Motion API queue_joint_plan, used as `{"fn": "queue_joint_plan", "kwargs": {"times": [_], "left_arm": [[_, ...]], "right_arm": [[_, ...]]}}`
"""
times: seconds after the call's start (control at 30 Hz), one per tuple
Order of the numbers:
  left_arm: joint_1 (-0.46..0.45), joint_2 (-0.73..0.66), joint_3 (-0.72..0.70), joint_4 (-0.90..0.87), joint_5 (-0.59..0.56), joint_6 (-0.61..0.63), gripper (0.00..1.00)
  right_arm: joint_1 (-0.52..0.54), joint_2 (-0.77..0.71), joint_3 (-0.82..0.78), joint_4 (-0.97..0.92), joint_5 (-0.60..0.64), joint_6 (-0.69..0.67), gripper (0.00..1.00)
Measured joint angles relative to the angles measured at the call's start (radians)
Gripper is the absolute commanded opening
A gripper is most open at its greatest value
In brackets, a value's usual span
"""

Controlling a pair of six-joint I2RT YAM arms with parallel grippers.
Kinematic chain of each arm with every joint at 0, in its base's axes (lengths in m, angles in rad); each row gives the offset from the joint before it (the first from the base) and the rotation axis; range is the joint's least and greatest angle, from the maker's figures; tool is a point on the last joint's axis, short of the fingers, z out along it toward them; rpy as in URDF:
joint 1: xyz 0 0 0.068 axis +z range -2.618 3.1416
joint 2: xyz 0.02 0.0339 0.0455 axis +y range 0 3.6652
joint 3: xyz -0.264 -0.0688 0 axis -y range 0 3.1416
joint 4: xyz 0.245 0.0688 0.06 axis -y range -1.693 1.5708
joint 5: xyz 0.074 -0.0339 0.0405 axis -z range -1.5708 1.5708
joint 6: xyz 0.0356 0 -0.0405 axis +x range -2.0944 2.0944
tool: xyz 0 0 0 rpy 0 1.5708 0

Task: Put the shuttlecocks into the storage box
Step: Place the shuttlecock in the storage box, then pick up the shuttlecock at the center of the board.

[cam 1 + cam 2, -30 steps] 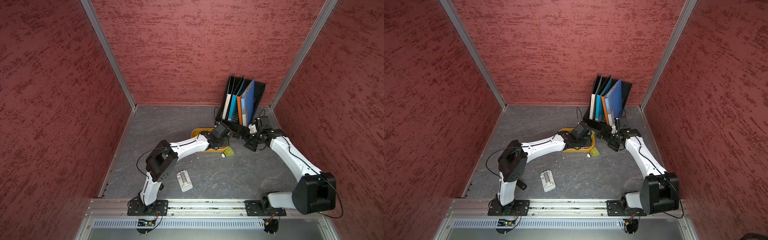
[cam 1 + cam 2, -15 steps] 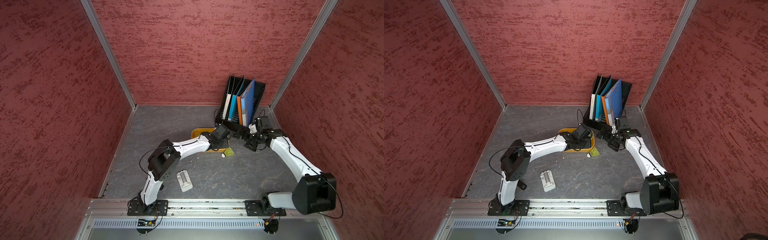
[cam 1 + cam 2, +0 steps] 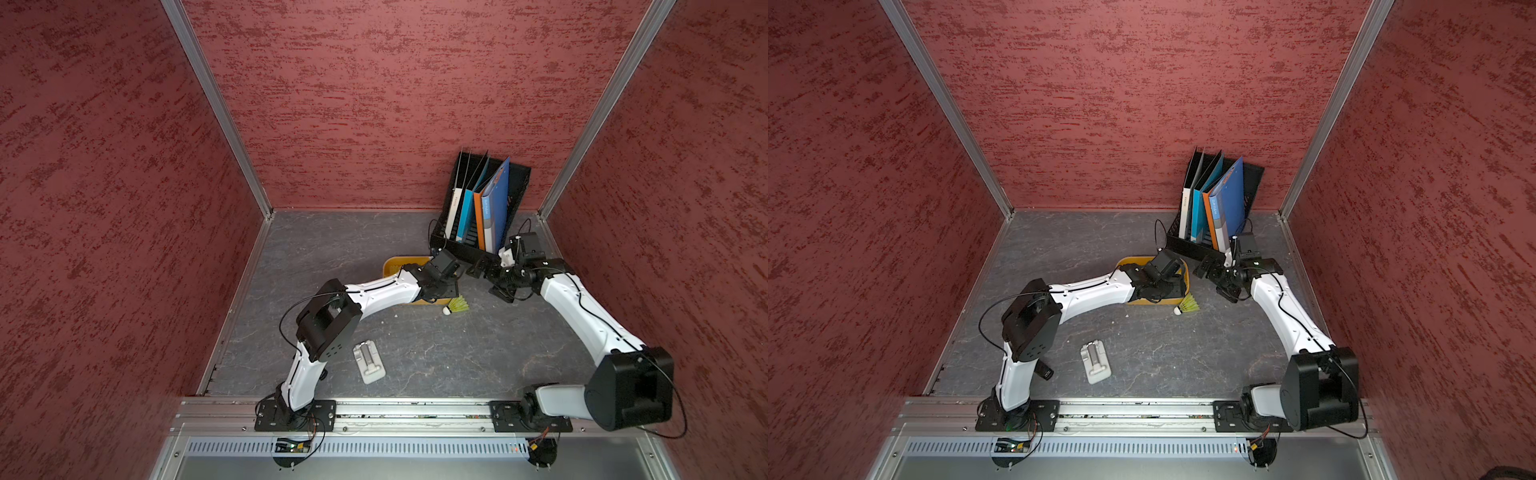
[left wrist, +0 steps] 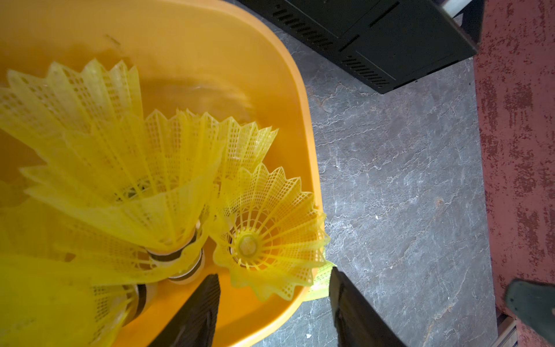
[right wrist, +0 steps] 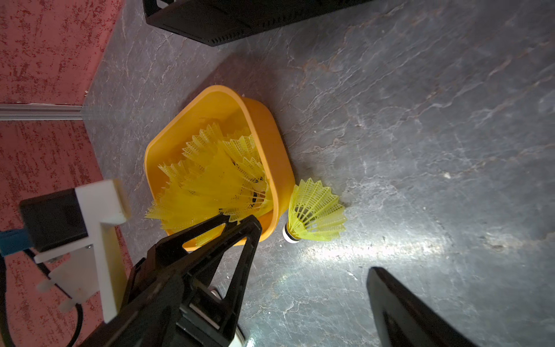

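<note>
Stray shuttlecock [image 5: 315, 210] just beside storage box [image 5: 270, 126]: likely featherlight, skirt springy, crushable. You should pinch its white tip. Left gripper [image 4: 273, 276] apart, right gripper [image 5: 309, 249] wide apart, both empty.

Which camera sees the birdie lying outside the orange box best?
The right wrist view: the loose shuttlecock shows whole, white tip included. Both top views show it tiny; the left wrist view catches only a skirt edge.

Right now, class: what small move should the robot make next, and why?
Probably lower the open right gripper over the lone shuttlecock lying on the table beside the storage box: it is the only one visible outside, and the left gripper stands open over the shuttlecocks inside.
</note>
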Motion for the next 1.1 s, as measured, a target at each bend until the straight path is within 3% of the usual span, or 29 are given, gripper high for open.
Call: {"fn": "queue_joint_plan", "kwargs": {"times": [0.3, 0.43, 0.5, 0.57, 0.63, 0.7, 0.93, 1.1], "left_arm": [[-0.005, -0.056, 0.0, -0.005, -0.005, 0.065, 0.76], [-0.006, -0.117, 0.0, -0.008, -0.011, 0.118, 0.88], [-0.002, -0.16, -0.002, -0.007, -0.011, 0.142, 0.98], [0.011, -0.216, -0.02, 0.006, -0.007, 0.156, 0.98], [0.037, -0.278, -0.057, 0.012, 0.008, 0.165, 0.98], [0.073, -0.344, -0.114, 0.025, 0.037, 0.182, 0.98], [0.167, -0.559, -0.371, 0.038, 0.205, 0.298, 1.0], [0.192, -0.712, -0.571, 0.032, 0.307, 0.349, 1.0]], "right_arm": [[0.0, -0.107, -0.055, -0.017, 0.082, 0.03, 0.99], [0.0, -0.182, -0.132, 0.016, 0.12, 0.091, 0.98], [-0.002, -0.205, -0.19, 0.061, 0.108, 0.107, 0.91], [-0.003, -0.213, -0.236, 0.076, 0.1, 0.128, 0.83], [0.015, -0.225, -0.264, 0.072, 0.114, 0.154, 0.8], [0.064, -0.243, -0.271, 0.051, 0.164, 0.185, 0.8], [0.422, -0.241, -0.267, 0.04, 0.388, 0.391, 0.71], [0.509, -0.148, -0.267, 0.083, 0.494, 0.502, 0.64]]}}
